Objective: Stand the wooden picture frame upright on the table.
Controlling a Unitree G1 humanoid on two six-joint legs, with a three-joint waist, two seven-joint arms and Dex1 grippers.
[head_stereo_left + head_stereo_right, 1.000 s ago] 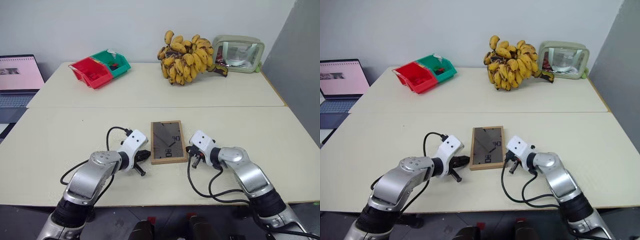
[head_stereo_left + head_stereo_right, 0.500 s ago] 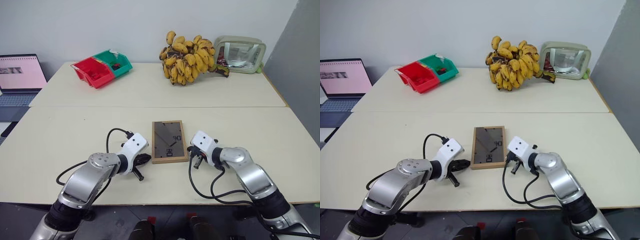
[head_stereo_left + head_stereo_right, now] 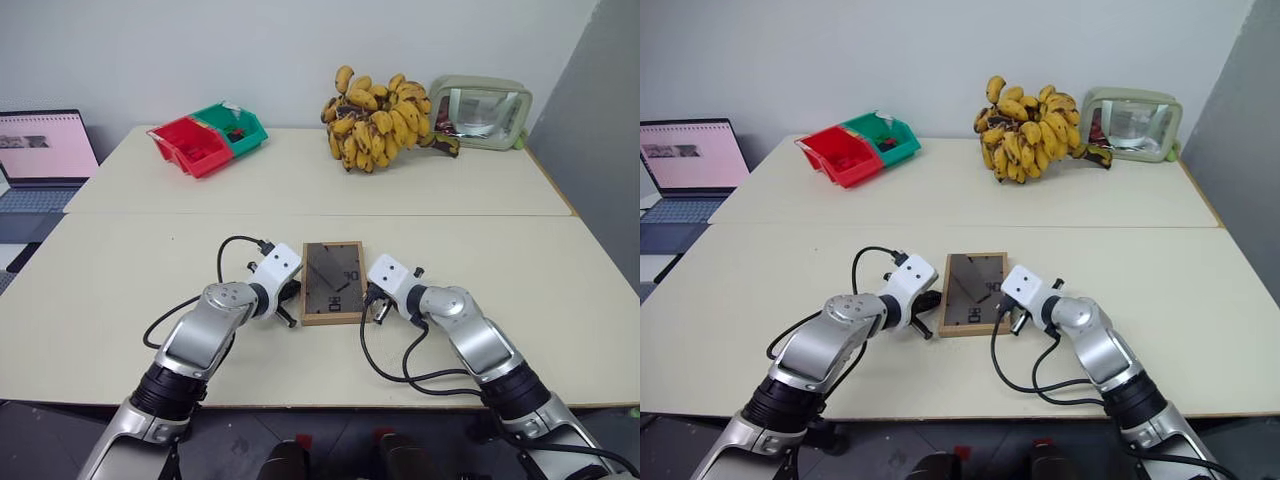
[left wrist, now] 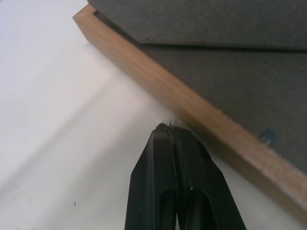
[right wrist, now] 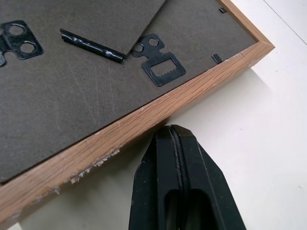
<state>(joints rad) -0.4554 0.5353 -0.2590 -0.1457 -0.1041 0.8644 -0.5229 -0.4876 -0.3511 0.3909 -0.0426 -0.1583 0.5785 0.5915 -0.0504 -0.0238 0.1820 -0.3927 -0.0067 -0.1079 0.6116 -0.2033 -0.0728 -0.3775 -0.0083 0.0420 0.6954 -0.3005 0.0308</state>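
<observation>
Currently, by item:

Wooden picture frame [image 3: 333,282]: lies flat on the bench [image 3: 120,270], back panel up, on the near half just below the seam, between the two pincers. Its long sides run away from the robot.

Back panel: dark grey-brown, with a fold-out stand lying flat against it; the right wrist view shows a small black sawtooth hanger [image 5: 160,65] and black metal clips on it.

Left pincer [image 3: 291,297]: fingers pressed together, holding nothing. The tip sits just beside the frame's left long edge, low on the bench surface; the left wrist view shows the tip [image 4: 169,128] very close to the wooden rim, and I cannot tell whether it touches.

Right pincer [image 3: 372,303]: fingers together, empty. The tip is at the frame's right long edge, about midway along; the right wrist view shows it [image 5: 171,129] right up against the rim, contact not certain.

Far half of the bench: a red bin [image 3: 186,145] and a green bin [image 3: 232,125] side by side at the left, a large bunch of bananas [image 3: 372,118] in the middle, and a pale green-rimmed clear case [image 3: 479,98] at the right, all well apart from the frame.

Off the bench, left: an open laptop [image 3: 45,150] with a lit screen.
</observation>
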